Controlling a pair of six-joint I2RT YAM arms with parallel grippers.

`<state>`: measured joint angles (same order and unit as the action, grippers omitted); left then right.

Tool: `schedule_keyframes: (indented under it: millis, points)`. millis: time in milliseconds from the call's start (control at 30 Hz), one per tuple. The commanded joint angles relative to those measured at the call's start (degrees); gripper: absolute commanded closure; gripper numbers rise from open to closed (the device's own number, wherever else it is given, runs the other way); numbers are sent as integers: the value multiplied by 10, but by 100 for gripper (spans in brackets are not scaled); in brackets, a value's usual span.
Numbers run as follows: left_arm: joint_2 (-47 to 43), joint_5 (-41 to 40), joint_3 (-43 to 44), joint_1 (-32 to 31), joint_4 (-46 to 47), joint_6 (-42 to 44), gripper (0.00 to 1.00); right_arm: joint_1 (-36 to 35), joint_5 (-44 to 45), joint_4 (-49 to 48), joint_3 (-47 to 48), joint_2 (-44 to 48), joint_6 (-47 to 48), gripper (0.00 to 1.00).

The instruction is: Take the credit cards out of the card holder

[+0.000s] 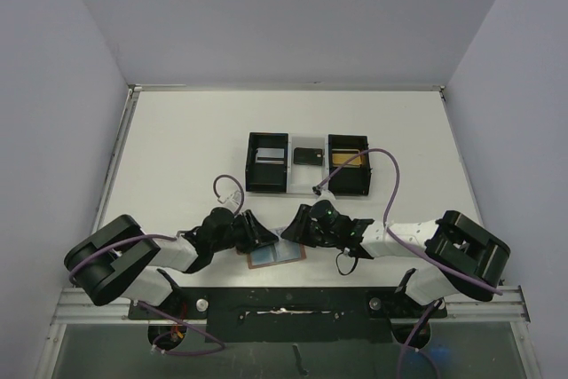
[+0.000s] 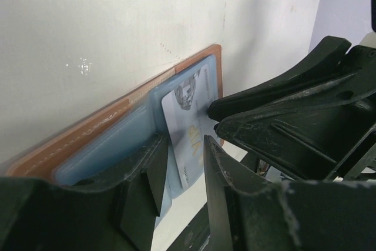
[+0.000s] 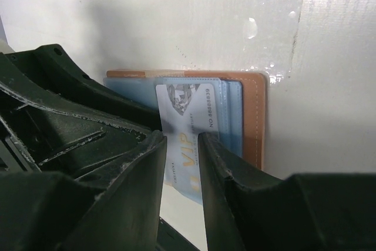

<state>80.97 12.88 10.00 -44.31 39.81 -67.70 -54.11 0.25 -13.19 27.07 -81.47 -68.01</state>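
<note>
White VIP card (image 3: 189, 119) half-out at R fingers (image 3: 138, 171)

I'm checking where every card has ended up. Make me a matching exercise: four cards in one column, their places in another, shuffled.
1. silver-grey card
2. black card
3. gold card
4. white VIP card

A. white middle compartment of the tray
B. blue pocket of the card holder
C. right compartment of the tray
D. left compartment of the tray

Pairs: 1-D, 2-A, 3-C, 4-B.
</note>
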Motion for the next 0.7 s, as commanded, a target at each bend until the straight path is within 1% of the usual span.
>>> schedule_keyframes:
  millis: [0, 133, 367, 467, 567, 667]
  points:
    - [17, -28, -26, -9, 39, -32, 71, -1, 12, 38, -11, 7, 17, 69]
    - [31, -29, -18, -9, 47, -31, 73, -2, 6, 46, -4, 8, 27, 69]
    - [84, 2, -12, -12, 116, -37, 73, -2, -4, 43, 2, -3, 32, 69]
    - [101, 6, -12, -14, 130, -37, 79, -2, -9, 41, 3, -4, 36, 69]
    - [108, 3, -13, -14, 132, -37, 90, -1, -2, 63, 12, 13, 48, 69]
    - [110, 1, -13, -14, 130, -36, 94, 0, 25, 108, 31, 49, 68, 69]
